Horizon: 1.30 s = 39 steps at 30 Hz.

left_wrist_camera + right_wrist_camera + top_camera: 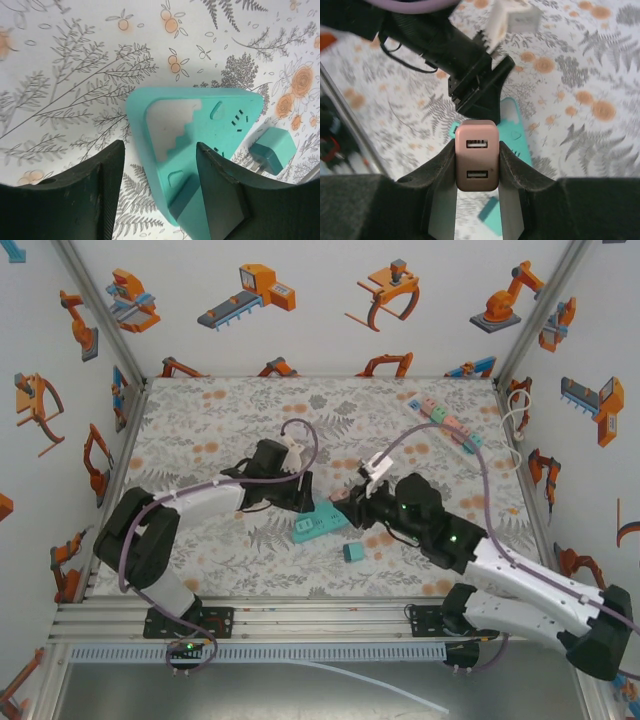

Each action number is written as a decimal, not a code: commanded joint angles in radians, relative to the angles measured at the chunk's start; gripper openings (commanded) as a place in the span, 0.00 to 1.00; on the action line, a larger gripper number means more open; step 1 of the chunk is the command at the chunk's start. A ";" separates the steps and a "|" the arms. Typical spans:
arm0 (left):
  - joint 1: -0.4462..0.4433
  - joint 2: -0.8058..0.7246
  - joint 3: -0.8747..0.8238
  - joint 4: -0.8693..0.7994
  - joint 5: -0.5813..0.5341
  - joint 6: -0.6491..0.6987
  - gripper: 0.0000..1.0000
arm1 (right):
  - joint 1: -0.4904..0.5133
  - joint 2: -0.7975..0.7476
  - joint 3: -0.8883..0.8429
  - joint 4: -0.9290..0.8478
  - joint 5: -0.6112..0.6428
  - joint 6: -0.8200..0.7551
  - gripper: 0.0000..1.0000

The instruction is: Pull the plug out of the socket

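Though apparently free of the teal socket [200,135], pink plug [476,162] pinched in the closed right gripper [476,150], high over that socket's right-hand end; socket's long axis lying from gripper to gripper; left gripper [159,150] partly parted above its left-hand end, clear of it.
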 commanded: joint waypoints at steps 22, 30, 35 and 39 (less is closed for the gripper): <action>-0.130 -0.689 -0.023 -0.502 0.368 0.591 0.89 | 0.229 0.455 -0.333 0.560 0.198 0.759 0.00; -0.138 -0.668 -0.028 -0.499 0.352 0.596 0.97 | 0.248 0.567 -0.315 0.529 0.231 0.773 0.16; -0.140 -0.682 -0.040 -0.478 0.317 0.592 0.97 | 0.252 0.562 -0.321 0.453 0.254 0.804 0.33; -0.140 -0.682 -0.042 -0.473 0.295 0.591 0.97 | 0.253 0.549 -0.335 0.428 0.265 0.807 0.37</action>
